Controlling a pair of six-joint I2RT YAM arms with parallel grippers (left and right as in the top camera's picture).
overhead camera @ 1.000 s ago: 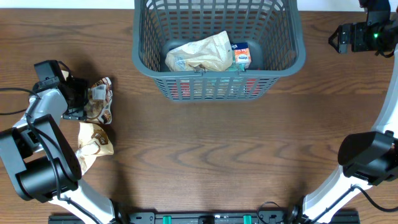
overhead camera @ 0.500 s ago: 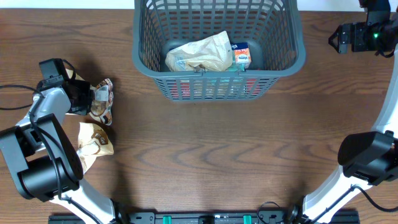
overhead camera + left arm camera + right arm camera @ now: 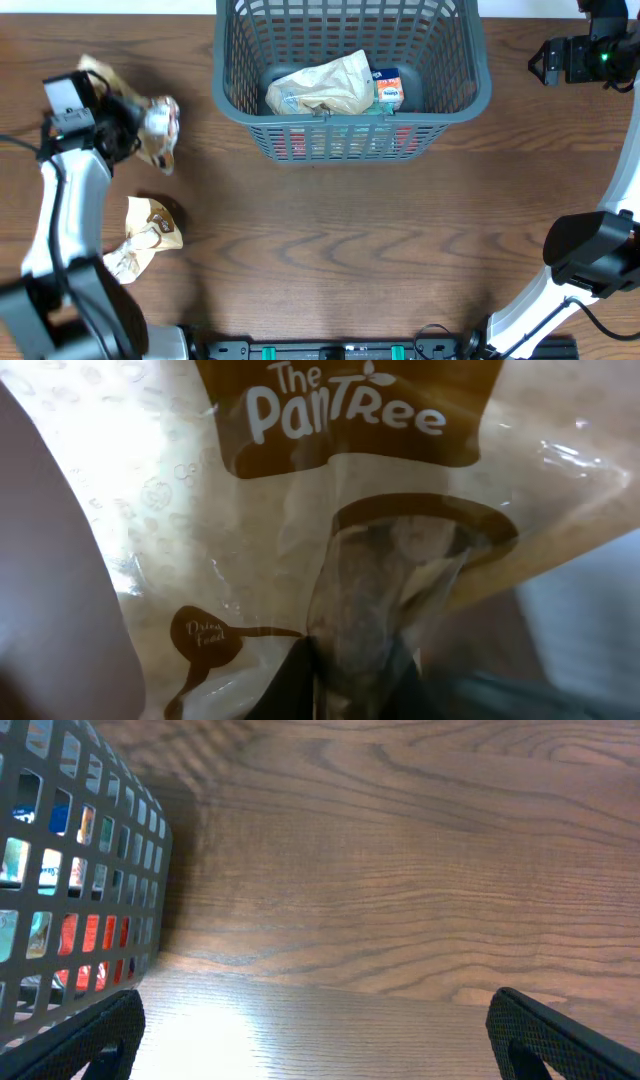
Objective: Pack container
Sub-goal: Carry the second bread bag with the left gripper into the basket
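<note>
The container (image 3: 350,113), a dark grey lattice basket, stands at the table's far middle, and its side wall (image 3: 60,870) shows in the right wrist view. It holds a pale crinkled bag (image 3: 320,85) and a small orange carton (image 3: 388,90). My left gripper (image 3: 135,130) is shut on a brown-and-clear snack packet (image 3: 158,130), raised off the table at the far left. That packet (image 3: 350,510) fills the left wrist view. My right gripper (image 3: 545,62) is open beside the container's right, nothing between its fingers (image 3: 560,1035).
A second snack packet (image 3: 150,230) lies on the wood table (image 3: 350,250) below the left gripper. Red and blue packages show through the container's front lattice (image 3: 330,142).
My left gripper has shut on the snack packet and lifted it up and away from the second packet. The right arm has not moved.
</note>
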